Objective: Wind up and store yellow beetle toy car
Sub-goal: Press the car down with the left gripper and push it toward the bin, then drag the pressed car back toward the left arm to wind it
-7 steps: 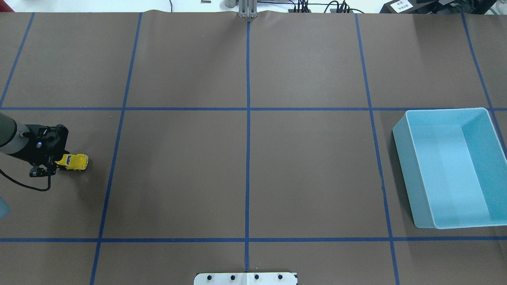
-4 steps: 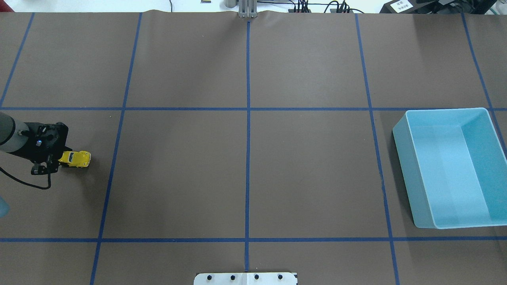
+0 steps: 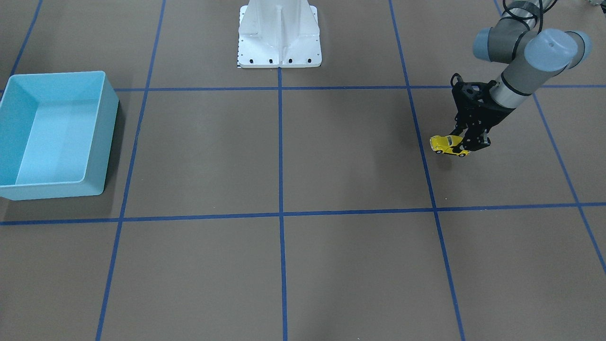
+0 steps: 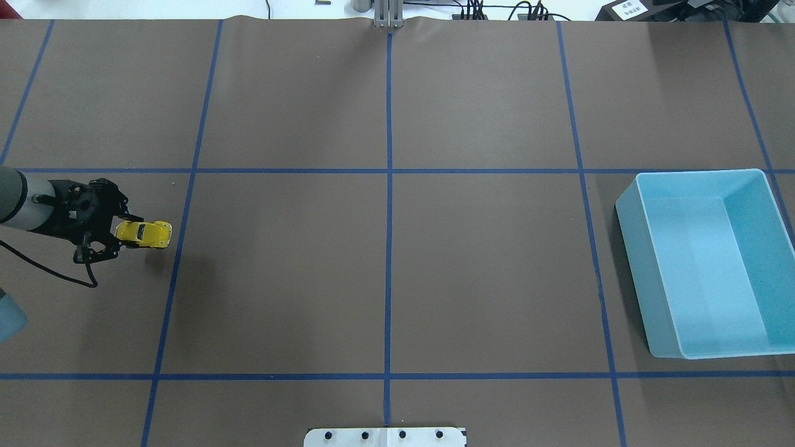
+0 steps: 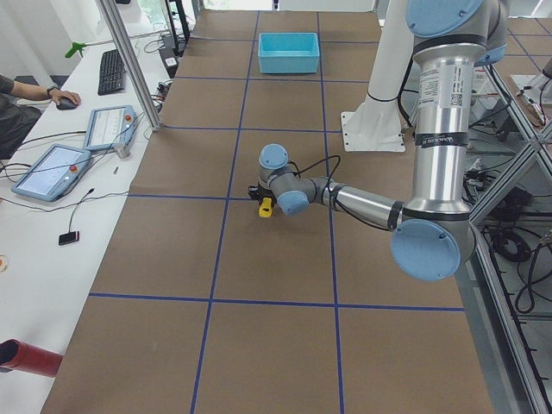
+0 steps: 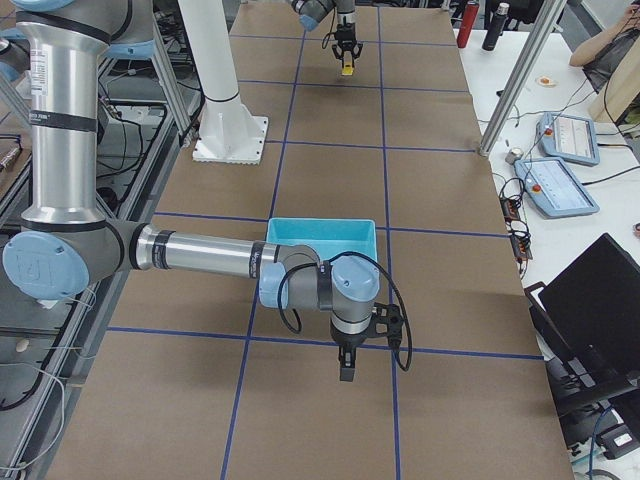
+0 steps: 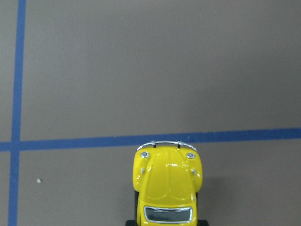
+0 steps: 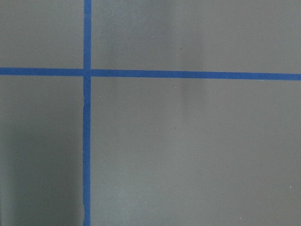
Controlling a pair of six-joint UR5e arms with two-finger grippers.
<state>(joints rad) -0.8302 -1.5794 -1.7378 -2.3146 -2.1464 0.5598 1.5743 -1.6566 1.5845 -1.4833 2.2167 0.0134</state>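
The yellow beetle toy car (image 4: 147, 234) is held by its rear in my left gripper (image 4: 122, 236), which is shut on it at the table's left side. The car hangs a little above the brown table and casts a shadow below. In the front-facing view the car (image 3: 447, 143) points toward the table's middle, with the gripper (image 3: 467, 142) behind it. The left wrist view shows its hood and windshield (image 7: 168, 183). The light blue bin (image 4: 699, 173) stands at the far right, with nothing in it. My right gripper (image 6: 347, 372) shows clearly only in the exterior right view, near the bin (image 6: 320, 228); I cannot tell its state.
Blue tape lines divide the brown table cover into squares. The white robot base (image 3: 279, 33) stands at the middle of the robot's edge. Operators' tablets and a keyboard lie on a white desk beyond the far edge.
My left gripper has moved to the right and a little toward the far side with the car, and the car has risen off the table.
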